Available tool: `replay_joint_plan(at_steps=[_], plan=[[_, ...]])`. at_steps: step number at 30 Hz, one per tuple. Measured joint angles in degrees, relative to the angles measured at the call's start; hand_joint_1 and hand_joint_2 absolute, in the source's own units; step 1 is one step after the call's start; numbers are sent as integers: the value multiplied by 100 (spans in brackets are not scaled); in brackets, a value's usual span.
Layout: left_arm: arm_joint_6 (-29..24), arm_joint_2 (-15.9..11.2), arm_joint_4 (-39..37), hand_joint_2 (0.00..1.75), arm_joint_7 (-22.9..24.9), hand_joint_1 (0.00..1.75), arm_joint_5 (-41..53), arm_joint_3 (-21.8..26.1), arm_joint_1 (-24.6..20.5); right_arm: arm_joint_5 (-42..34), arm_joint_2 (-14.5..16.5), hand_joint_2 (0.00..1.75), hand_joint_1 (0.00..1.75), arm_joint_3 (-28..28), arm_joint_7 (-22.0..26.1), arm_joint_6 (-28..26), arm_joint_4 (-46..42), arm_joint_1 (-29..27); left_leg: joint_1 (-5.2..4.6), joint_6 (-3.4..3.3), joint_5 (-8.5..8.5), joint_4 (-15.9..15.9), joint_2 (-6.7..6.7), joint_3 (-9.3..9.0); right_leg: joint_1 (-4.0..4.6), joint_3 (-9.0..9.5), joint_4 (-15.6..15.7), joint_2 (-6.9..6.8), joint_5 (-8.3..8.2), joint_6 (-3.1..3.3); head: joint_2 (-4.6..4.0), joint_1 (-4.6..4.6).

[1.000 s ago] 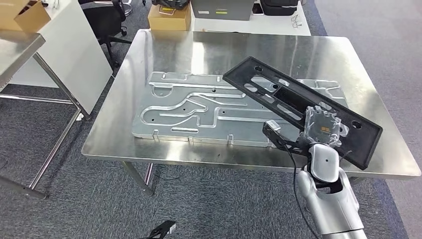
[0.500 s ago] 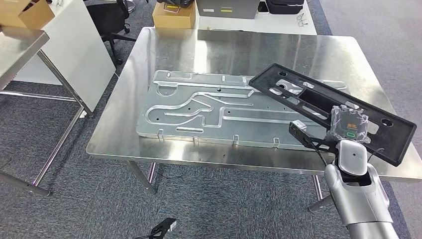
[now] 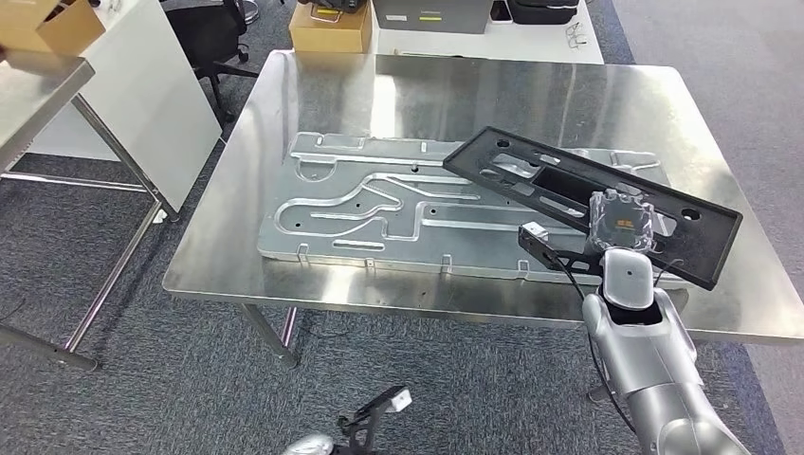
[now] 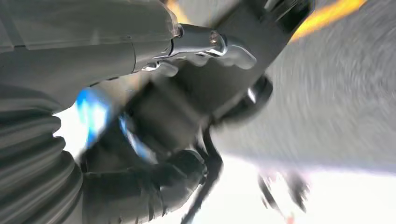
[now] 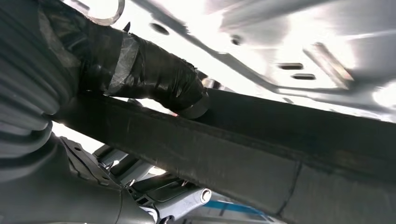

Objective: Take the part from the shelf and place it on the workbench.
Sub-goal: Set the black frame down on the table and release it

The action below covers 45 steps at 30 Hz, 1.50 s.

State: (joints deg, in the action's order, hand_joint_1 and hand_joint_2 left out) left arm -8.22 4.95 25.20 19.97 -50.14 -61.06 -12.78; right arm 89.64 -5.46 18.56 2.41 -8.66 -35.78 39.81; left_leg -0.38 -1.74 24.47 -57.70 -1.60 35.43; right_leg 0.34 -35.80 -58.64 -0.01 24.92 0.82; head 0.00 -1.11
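Observation:
The part (image 3: 569, 185) is a long black plastic panel with several cut-outs. It hangs slanted just above the right half of the steel workbench (image 3: 455, 90), its far end over a large silver stamped plate (image 3: 379, 204). My right hand (image 3: 621, 223) grips the panel near its middle from the near side. In the right wrist view the taped thumb (image 5: 159, 74) presses on the panel's dark edge (image 5: 261, 154), with the silver plate (image 5: 280, 42) behind. My left hand (image 4: 154, 186) is blurred in its wrist view; thumb and fingers stand apart and hold nothing.
A second steel table (image 3: 38, 81) with a cardboard box (image 3: 47, 24) stands at the far left, beside a white panel (image 3: 142, 95). Beyond the workbench lie a cardboard box (image 3: 332, 28) and grey cases (image 3: 431, 14). Grey carpet surrounds the bench.
The panel has moved left over the bench and come down flatter, still in my right hand. The view shifted slightly a second ago. My left arm has edged up at the picture's bottom.

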Motion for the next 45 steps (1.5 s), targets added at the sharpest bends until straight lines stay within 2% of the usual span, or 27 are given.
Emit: replay_joint_plan(at_steps=[4,8,10,12,14,18,21,26,45], plan=[[664,-37,-240,175,-201,0,271,-732,-258,4,453,175,175,208,287,-169,483,274,8,7,3,7,15,-14,2,1,-4,22,-3,10,0,4],[1145,39,-980,175,-897,0,166,-1124,-299,8,958,175,175,589,506,-181,901,453,13,16,6,14,19,-28,5,0,-7,25,9,28,0,1],[1283,50,-1304,175,-1304,0,16,-1196,-205,8,1191,175,175,754,772,-142,1044,530,21,28,8,19,9,-30,13,4,-11,13,20,44,0,4],[1646,-20,-1627,175,-1782,0,-167,-1216,-3,7,1453,175,175,916,1121,-40,1171,612,31,54,17,24,22,-38,22,5,-16,30,28,58,0,5],[2194,-242,-1807,175,-2194,0,-312,-1223,194,-6,1728,175,175,1092,1427,107,1270,661,40,85,26,27,36,-50,30,4,-23,48,35,72,0,8],[3062,-1016,-1850,175,-2710,0,-480,-1210,522,-164,2150,175,175,1598,1713,381,1360,716,76,156,27,28,15,-60,70,11,-42,31,60,133,0,2],[3134,-1327,-1833,175,-2827,0,-561,-1167,560,-287,2276,175,175,1866,1741,410,1424,782,93,181,17,31,-50,-56,85,23,-49,-31,72,171,0,3],[3041,-1531,-1792,175,-2776,0,-598,-1131,570,-378,2360,175,175,2033,1769,405,1509,887,94,198,21,33,-61,-67,97,35,-50,-47,73,179,0,3],[3007,-1732,-1653,175,-2706,0,-771,-1029,639,-627,2382,175,175,2382,1767,504,1650,1017,105,214,11,74,-61,-97,112,35,-53,-48,80,243,0,2]])
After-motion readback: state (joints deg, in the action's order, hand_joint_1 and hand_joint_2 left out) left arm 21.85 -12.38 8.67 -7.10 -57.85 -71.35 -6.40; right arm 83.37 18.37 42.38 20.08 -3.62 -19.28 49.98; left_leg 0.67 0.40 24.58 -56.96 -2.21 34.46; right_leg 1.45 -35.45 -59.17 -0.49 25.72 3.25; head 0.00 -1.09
